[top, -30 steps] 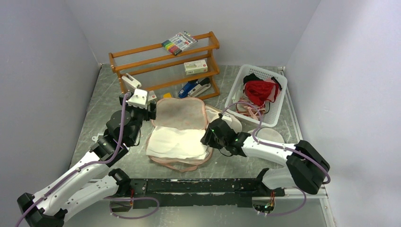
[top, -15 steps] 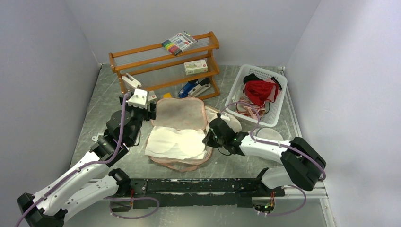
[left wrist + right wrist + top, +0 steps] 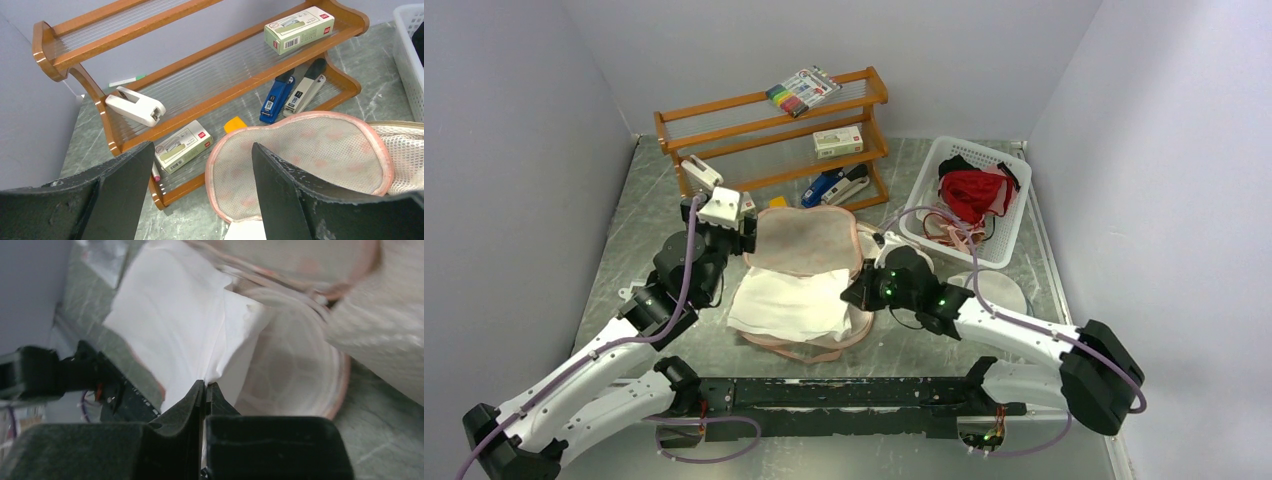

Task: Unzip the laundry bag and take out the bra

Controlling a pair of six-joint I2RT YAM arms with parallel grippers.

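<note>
Right claw [image 3: 205, 385] clenched on a fold at the bra's [image 3: 789, 305] right edge. The bra lies in the open bag [image 3: 809, 245]. It looks soft, light and floppy, so I expect drape. Left claw [image 3: 202, 150] released, at bag's left end.

We can read no word or number anywhere. The green-and-white box [image 3: 298, 29] on the middle shelf of the wooden rack [image 3: 44, 45] carries print and a small red mark (too small for us to make out), and so does the like box [image 3: 183, 146] on the bottom shelf. The blue stapler [image 3: 275, 98] bears a pale label, illegible. The marker pack [image 3: 803, 90] on top shows printing we cannot read either.
</note>
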